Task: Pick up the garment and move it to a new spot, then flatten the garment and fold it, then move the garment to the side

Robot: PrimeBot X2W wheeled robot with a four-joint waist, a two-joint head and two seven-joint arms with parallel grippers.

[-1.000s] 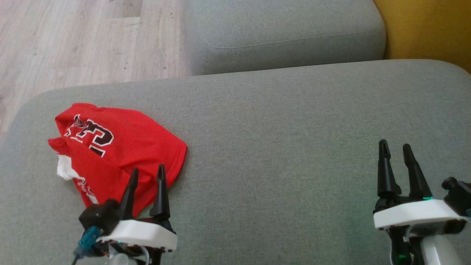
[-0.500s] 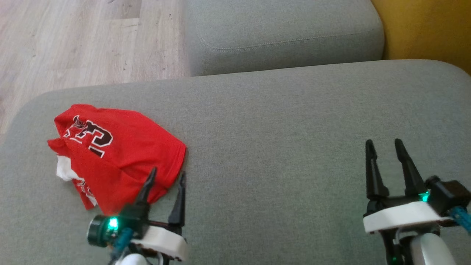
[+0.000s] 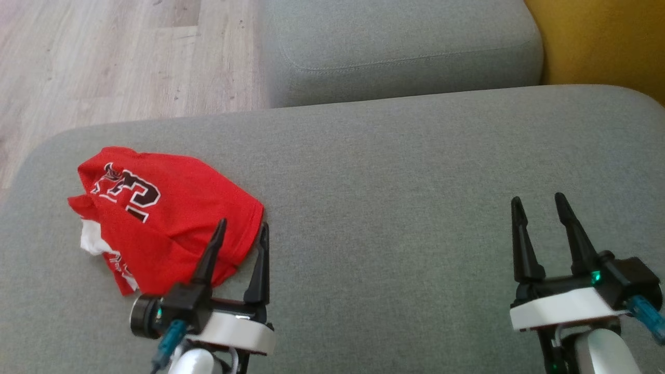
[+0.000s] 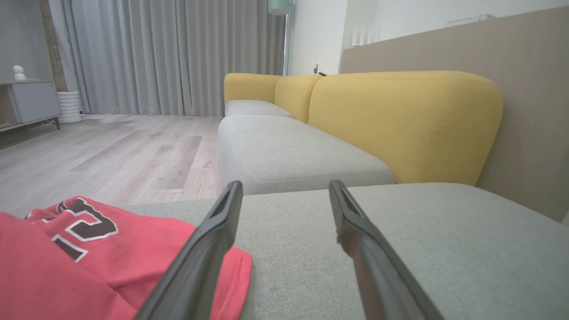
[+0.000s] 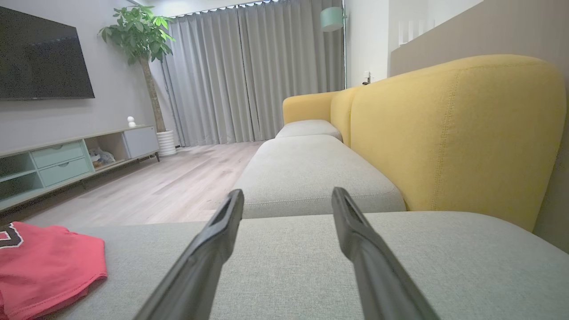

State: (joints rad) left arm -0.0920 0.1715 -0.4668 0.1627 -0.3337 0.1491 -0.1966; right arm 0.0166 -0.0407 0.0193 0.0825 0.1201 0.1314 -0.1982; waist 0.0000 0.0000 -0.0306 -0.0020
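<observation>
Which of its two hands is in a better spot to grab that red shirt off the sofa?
The left hand: it is open, with its fingers right at the corner of the red garment. The right hand, also open, is over the sofa cushion, far from it.

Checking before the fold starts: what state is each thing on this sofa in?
shirt: crumpled, unfolded, lying loose on the cushion.
left gripper: open, empty, at the shirt's near edge.
right gripper: open, empty, over bare cushion.
</observation>
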